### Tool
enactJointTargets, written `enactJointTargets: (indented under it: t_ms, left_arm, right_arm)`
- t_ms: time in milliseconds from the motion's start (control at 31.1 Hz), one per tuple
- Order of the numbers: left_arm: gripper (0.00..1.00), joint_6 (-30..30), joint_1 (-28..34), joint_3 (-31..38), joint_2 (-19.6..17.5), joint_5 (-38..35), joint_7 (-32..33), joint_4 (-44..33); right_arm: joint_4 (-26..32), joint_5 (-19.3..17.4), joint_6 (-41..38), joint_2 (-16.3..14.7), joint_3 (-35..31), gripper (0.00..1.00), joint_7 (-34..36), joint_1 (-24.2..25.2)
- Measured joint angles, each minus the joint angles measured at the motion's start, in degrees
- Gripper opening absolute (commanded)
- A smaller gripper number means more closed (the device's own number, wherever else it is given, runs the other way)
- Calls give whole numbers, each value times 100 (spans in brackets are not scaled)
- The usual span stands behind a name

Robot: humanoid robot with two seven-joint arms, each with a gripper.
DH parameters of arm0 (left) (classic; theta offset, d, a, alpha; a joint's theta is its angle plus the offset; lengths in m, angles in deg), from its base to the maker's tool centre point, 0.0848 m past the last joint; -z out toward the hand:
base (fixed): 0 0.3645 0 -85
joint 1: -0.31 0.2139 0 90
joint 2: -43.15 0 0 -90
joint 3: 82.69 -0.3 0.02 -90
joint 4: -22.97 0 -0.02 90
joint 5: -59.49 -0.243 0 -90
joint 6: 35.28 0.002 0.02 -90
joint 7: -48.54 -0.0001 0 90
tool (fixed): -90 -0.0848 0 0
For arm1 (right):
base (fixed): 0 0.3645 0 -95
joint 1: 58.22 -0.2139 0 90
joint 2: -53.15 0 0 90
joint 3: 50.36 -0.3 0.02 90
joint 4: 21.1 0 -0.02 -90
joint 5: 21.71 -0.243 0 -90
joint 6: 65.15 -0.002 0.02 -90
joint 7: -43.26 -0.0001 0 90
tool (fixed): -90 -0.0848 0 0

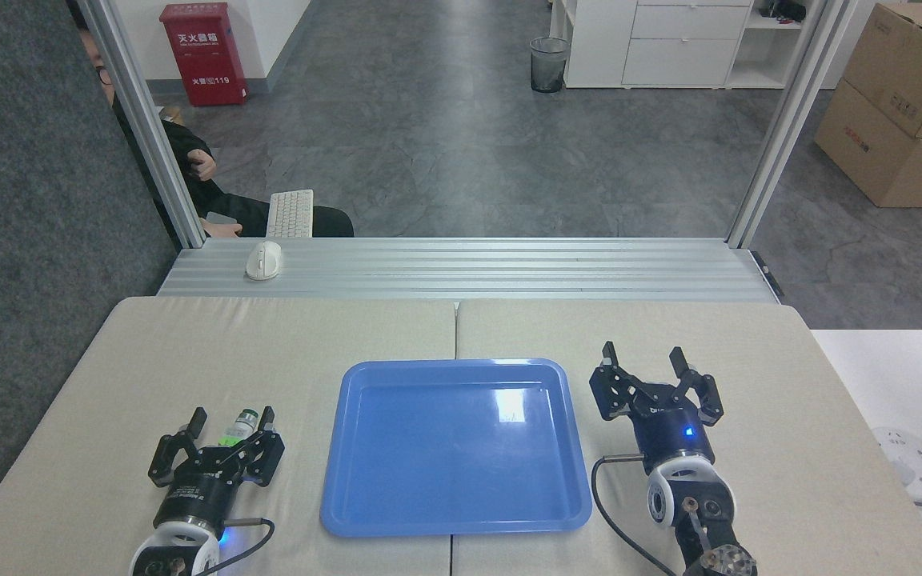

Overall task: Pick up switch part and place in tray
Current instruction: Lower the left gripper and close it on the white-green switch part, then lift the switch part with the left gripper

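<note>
Switch part shows between the spread fingers of the left gripper, tray bare in the middle.

The left gripper [230, 418] is coming down above the beige table pad [285, 336], left of the blue tray [365, 512], its two black fingers wide apart. The switch part [238, 426] lies on the pad, seen in the gap between those fingers, green middle and silver-black cylindrical end showing, its cylinder pointing away from the robot; whether either finger touches it cannot be told. The part is just left of the tray's near-left side, outside the rim. The right gripper [643, 358] is held above the pad just beside the tray's right rim, fingers spread wide and holding nothing, a blue light lit on its body. A white mouse [262, 260] sits on the aluminium rail beyond the pad, and a person [197, 172] is seated behind the frame post near a white keyboard [290, 213].
</note>
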Motion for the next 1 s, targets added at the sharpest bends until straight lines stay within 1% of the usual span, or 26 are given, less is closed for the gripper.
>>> enactJointTargets:
  t_ms: [193,482,899,931,963,995]
  left_arm:
    - [100,84,1,-9,-49,-5,-94,163]
    - [100,-226,38,-23,-82,-7,-119,316]
    - [100,-246,22,-63,-120,-25,-121,553]
    - [98,-240,21,-70,-122,-30,-121,567]
    - [93,-236,20,-77,-123,-36,-121,580]
    - [85,-232,20,-85,-125,-47,-121,593]
  right_arm:
    - [1,-4,0,-2,0,100,16,0]
    - [1,-7,-2,-3,0,100,17,0]
    - [0,-9,-2,-6,0,100,18,0]
    - [0,-9,-2,-6,0,100,18,0]
    - [0,-9,-2,-6,0,100,18,0]
    - [0,-9,-2,-7,0,100,18,0]
